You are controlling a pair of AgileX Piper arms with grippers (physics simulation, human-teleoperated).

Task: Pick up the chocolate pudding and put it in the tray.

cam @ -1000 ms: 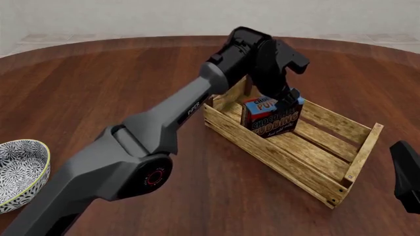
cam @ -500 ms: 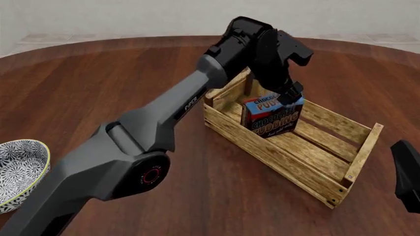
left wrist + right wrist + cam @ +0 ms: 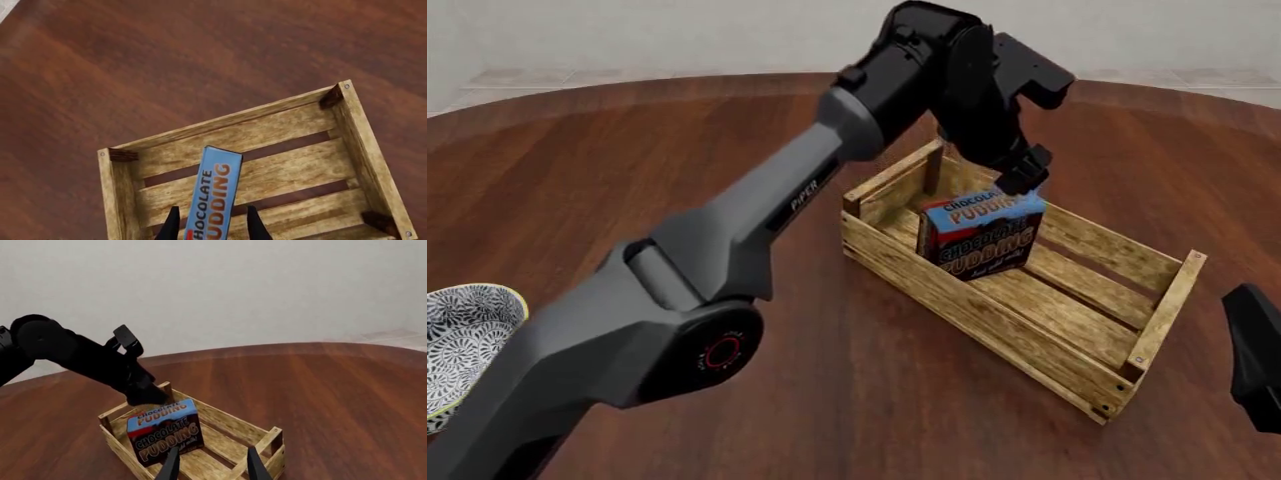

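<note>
The black two-fingered left gripper (image 3: 1024,182) is seen directly above the small blue-topped, dark-fronted chocolate pudding box (image 3: 978,238), its fingers spread to either side of the narrow blue top and, as far as can be told, no longer pressing it; in the front view the tips appear just clear of the box's upper edge. In the left wrist view the two dark fingertips (image 3: 171,226) are shown flanking the pudding box (image 3: 213,200) with a sliver of gap on each side.

The box stands upright on the slatted floor of the long light-wood tray (image 3: 1154,318), toward the end nearer the left arm. The placing step is judged complete, with release in hand. A straight upward lift is called for next, so that the box is not caught and tipped.

The black right gripper (image 3: 209,467) is held well apart from the tray, fingers spread and empty. A black-and-white patterned bowl (image 3: 461,335) sits at the left edge of the dark wooden table (image 3: 601,170).
</note>
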